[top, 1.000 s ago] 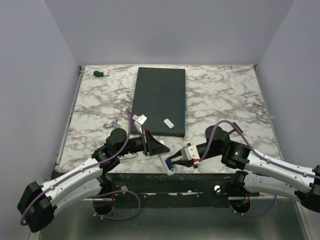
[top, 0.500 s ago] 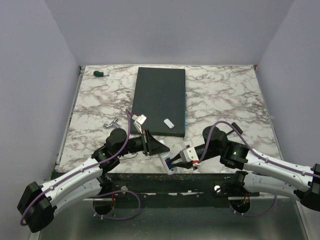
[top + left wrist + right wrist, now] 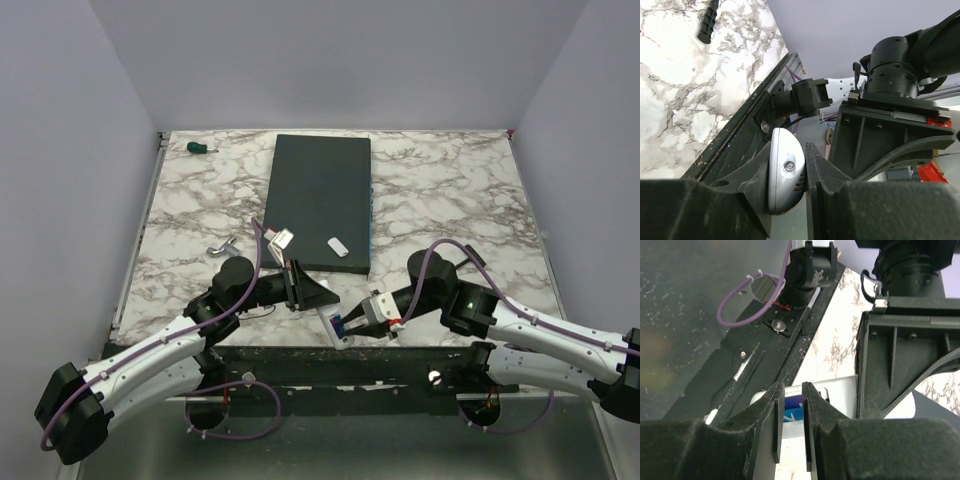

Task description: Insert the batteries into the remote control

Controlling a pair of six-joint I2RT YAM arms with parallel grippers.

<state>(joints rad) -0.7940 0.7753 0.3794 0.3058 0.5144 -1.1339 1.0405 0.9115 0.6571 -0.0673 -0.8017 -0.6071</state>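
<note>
Just in front of the dark grey slab (image 3: 320, 200), at the worktop's (image 3: 450, 190) near edge, the left pincer (image 3: 787, 152) is clenched on the white remote control (image 3: 784, 175), while the right pincer (image 3: 789, 392) grasps the blue battery (image 3: 792, 415) against that handset.

walls: plain pale lavender-grey, back wall (image 3: 340, 60), left wall (image 3: 60, 180), right wall (image 3: 590, 150) | furniture: white tabletop (image 3: 440, 180) with grey-brown marble veining, metal rail (image 3: 137, 240) along its left edge, black bar (image 3: 300, 360) at near edge | below: grey metal surface (image 3: 350, 445) | light: soft, even
</note>
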